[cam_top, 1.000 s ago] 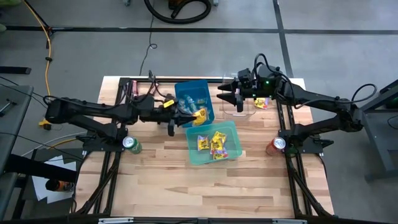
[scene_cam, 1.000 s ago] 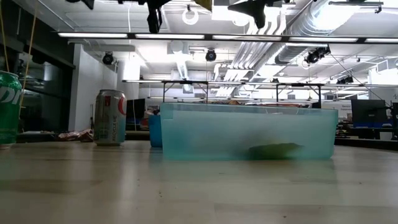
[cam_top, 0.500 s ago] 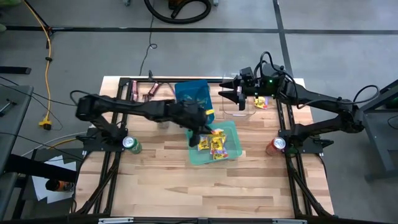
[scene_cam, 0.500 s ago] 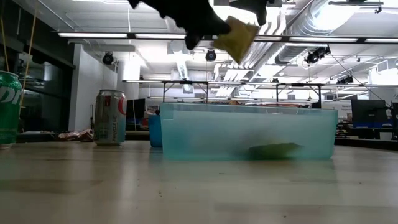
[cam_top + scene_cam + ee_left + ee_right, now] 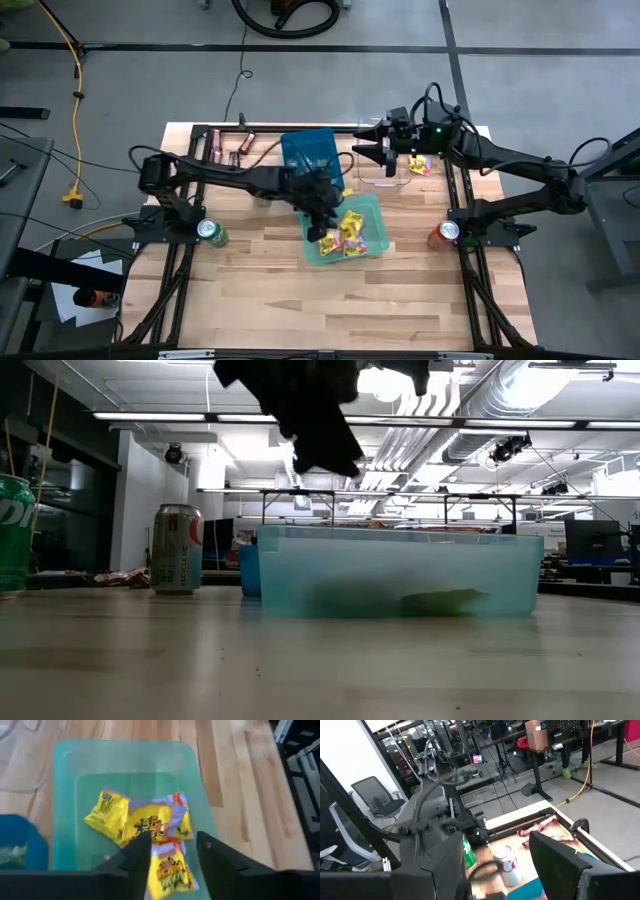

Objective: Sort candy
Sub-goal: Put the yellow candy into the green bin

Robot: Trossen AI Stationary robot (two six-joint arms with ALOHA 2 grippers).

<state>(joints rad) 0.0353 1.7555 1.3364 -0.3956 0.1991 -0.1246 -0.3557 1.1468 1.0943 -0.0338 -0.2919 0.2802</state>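
Translucent teal plastic bin at mid-table on pale wood-plank tabletop, holding a loose pile of glossy yellow candy packets w/ pink-purple print, crinkled, overlapping, bunched toward one side. Darker blue plastic bin touching its far-left corner, tilted; contents mostly hidden by arm, only a pale greenish blur at its edge in left wrist view. Clear shallow tray just right of blue bin, under right gripper; contents not readable. One more yellow candy packet lying on tabletop by right arm, near far right edge. Few maroon-pink wrapped pieces along far left edge, too small to detail. Left gripper hovering over teal bin, directly above pile; fingers apart, nothing between them. Right gripper held above clear tray, fingers spread, empty. Low view: teal bin wall frosted, only dim greenish smear of contents thru it; left arm just a dark silhouette cut off at top. Silver drink can and green drink can upright at left there, green one cut by frame edge. Red-topped can near right arm base, partly masked by frame.
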